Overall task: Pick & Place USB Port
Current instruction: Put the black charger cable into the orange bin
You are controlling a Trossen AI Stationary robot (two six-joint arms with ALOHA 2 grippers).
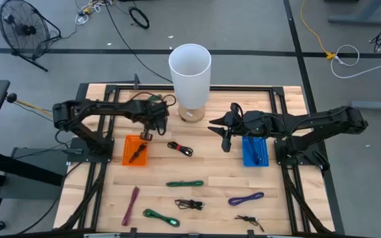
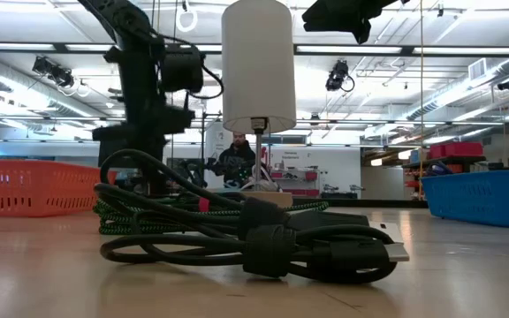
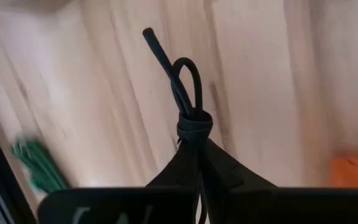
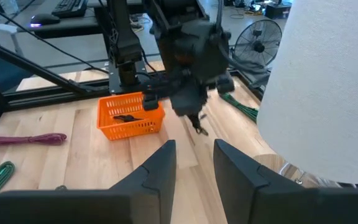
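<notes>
Now left claw (image 3: 197, 163) pinches the coiled black USB cable (image 3: 185, 93) at its tie. Light, floppy; grip the bundle's middle. Right claw (image 4: 192, 163) spread, idle.

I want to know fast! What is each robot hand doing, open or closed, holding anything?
Left gripper: closed on a black cable, up off the table.
Right gripper: open, holding nothing, left of the blue basket.

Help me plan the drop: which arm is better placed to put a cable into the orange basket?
Left: the left gripper is shut on a black cable beside the orange basket; the right gripper is empty.
</notes>
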